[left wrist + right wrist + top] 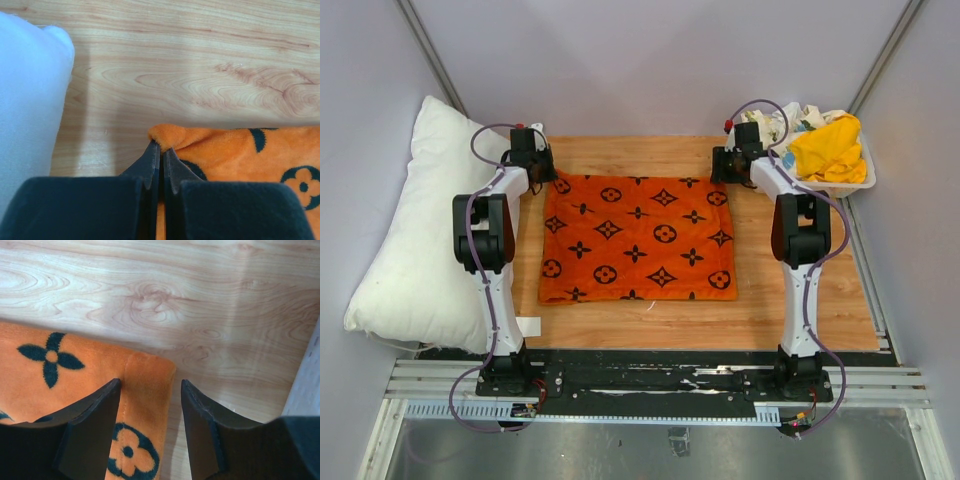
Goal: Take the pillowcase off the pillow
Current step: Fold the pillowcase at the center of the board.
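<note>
Pillowcase (pixel 638 238) lies spread flat in the middle of the bench (pixel 630 155). Left hand (pixel 160 150) is pinched tight on its far left corner. Right hand (pixel 150 385) is partly open, jaws straddling the far right corner without gripping. Beside the bench's left edge sits the bare pillow (pixel 410 230).

Robot lab test cell. Wood surface (pixel 840 300) boxed in by plain grey panel walls (pixel 650 60) behind and on both sides. Slotted aluminium rail (pixel 650 385) along its near edge carries two arm bases (pixel 505 375), purple cables (pixel 842 378) looping beside them, bare metal sheet (pixel 650 450) nearer still.
</note>
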`<state>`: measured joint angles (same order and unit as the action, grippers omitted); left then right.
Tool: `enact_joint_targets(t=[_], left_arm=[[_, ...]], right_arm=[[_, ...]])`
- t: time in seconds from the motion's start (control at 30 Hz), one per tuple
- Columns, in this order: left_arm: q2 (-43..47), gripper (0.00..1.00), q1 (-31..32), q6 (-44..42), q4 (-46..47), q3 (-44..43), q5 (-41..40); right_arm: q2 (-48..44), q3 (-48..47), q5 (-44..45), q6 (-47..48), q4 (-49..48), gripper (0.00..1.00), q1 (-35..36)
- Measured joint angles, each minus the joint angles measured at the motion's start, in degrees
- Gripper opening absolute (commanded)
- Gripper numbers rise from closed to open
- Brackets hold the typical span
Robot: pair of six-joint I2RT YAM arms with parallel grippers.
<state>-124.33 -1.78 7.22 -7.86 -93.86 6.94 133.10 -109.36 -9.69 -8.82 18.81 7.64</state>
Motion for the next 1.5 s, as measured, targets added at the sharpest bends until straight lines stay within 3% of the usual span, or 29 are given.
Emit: enact_joint_targets(t=[0.43, 0.6, 1.03, 1.5], left_arm=[[0.0, 0.00, 0.0, -0.5, 0.0, 0.0, 0.0], [0.0, 0.00, 0.0, -0.6, 0.0, 0.0, 0.0], [0.0, 0.00, 0.0, 0.1, 1.7, 0.0, 2.9], [-1.3, 0.00, 0.0, 1.9, 9.2, -6.2, 7.5]], right_arm=[[3.9, -3.0, 0.7, 1.0, -0.1, 0.31, -0.3], [4.0, -3.0, -1.9, 1.0, -0.2, 0.02, -0.3], [2.5, -3.8, -12.3, -3.7, -2.1, 0.01, -3.6], [3.0, -23.7, -14.1, -6.0, 1.5, 0.01, -6.1]])
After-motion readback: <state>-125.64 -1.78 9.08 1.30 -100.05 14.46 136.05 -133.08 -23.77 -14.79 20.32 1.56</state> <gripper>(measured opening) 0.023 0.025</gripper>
